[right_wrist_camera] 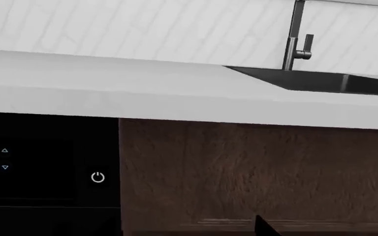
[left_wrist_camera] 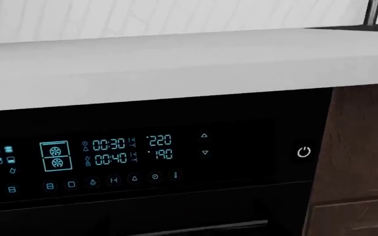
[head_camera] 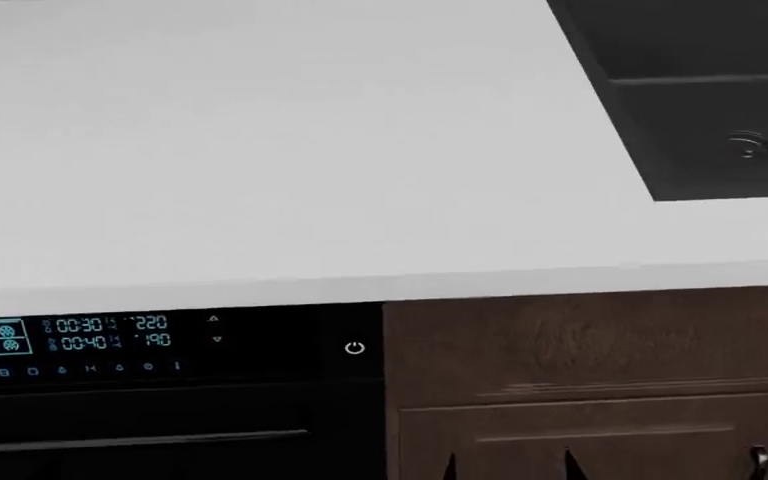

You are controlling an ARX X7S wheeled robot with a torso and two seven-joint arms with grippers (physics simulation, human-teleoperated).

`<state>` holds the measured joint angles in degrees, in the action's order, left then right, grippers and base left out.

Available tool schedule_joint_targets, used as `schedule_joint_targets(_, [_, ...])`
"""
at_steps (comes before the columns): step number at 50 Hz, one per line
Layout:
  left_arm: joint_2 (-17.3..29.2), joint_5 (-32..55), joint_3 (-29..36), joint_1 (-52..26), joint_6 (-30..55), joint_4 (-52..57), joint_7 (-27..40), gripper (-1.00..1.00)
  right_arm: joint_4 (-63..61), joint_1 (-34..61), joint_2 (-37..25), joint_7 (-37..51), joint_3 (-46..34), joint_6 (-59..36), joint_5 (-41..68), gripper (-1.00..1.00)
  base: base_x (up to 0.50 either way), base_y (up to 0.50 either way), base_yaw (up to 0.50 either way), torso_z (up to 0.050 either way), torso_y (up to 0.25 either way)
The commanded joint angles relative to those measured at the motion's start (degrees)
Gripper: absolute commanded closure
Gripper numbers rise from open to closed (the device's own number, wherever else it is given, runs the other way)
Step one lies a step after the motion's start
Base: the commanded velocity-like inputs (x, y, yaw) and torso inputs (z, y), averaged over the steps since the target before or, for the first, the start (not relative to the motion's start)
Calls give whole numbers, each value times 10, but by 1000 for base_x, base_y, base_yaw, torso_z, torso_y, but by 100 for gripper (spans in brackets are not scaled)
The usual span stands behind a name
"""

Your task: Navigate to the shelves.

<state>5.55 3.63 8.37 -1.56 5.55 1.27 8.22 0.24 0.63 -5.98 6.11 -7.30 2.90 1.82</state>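
Observation:
The shelves are out of view in every frame. All three views face a kitchen counter at close range. Two dark pointed fingertips of my right gripper (head_camera: 508, 468) poke up at the bottom edge of the head view, apart, with nothing between them, in front of a brown cabinet door (head_camera: 584, 350). One of its fingertips (right_wrist_camera: 263, 227) shows in the right wrist view, off to one side of the middle. My left gripper shows faintly at the bottom edge of its wrist view, against the black oven front.
A white countertop (head_camera: 291, 150) spans the view directly ahead. Beneath it is a black oven with a lit control panel (head_camera: 84, 335) and power button (head_camera: 355, 347). A dark sink (head_camera: 704, 90) is set into the counter at the right, with a faucet (right_wrist_camera: 296, 37) behind it.

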Motion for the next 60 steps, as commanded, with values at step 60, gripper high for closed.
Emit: schedule_joint_targets(60, [25,38,21,-7,-44,-25,14,-100,18,4,-19,35,-25,5,35,-100,-134,34,-500,0,0])
